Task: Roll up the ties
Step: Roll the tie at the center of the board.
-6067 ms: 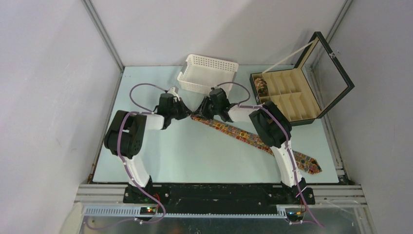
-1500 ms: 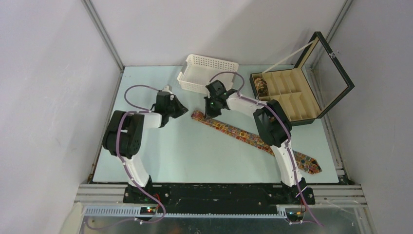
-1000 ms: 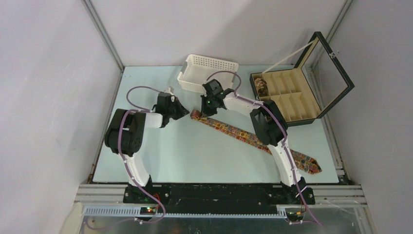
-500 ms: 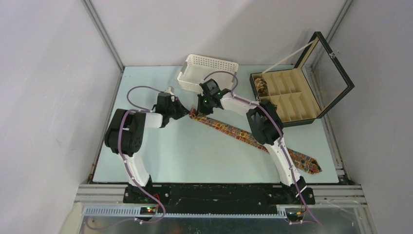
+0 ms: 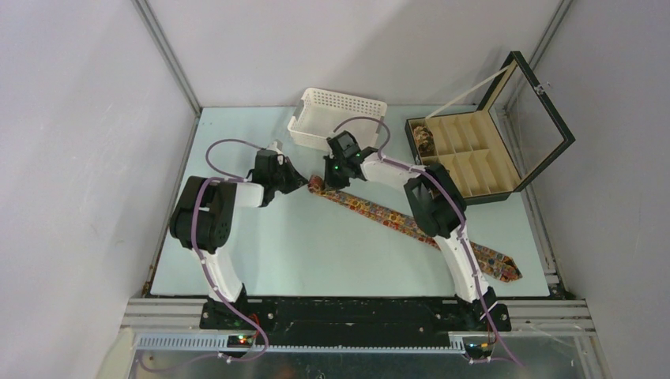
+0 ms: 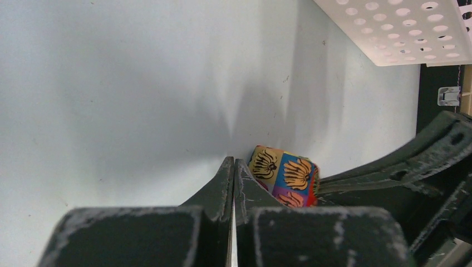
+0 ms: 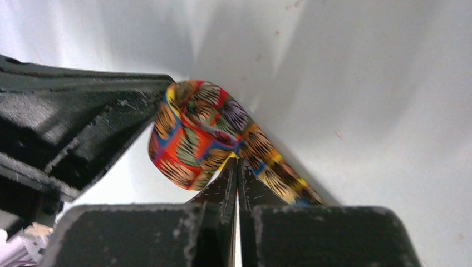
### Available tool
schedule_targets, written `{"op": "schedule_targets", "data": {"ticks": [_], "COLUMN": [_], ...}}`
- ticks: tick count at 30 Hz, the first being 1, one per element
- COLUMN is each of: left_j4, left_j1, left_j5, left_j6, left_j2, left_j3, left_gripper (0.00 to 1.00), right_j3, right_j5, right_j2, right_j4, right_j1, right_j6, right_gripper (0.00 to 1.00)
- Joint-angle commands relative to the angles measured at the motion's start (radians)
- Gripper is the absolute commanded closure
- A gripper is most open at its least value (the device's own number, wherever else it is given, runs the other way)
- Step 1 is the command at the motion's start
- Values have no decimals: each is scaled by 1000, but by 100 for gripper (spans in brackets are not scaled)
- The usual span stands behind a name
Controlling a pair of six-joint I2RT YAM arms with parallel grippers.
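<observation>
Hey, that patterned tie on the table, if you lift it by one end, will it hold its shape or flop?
It will probably flop: the tie lies flat as a long thin strip, and its curled end sags into a loose loop. That loop would likely spring open unless held. It looks light, so a push should bunch it up or slide it.

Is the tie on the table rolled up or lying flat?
Mostly flat: the tie stretches diagonally across the table; only its far end curls into a small loop.
</observation>
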Motion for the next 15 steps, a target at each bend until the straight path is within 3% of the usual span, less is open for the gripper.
{"op": "schedule_targets", "data": {"ticks": [1,10,15], "left_j4": [24,18,14], "left_j1": [6,6,8], "left_j5": [7,3,-1], "left_j6": [29,32,39], "left_j2": [-8,-22,-33], "left_j3": [30,38,35], "left_gripper": [100,100,100], "right_j3": [-47,-72,-70], "right_j5": [87,131,67], "right_j2": [-123,-199,-205], "right_j4": [-3,-16,31], "right_j1": [-21,-33,-46], "right_j6": [-45,-79,-73], "right_gripper": [100,100,100]}}
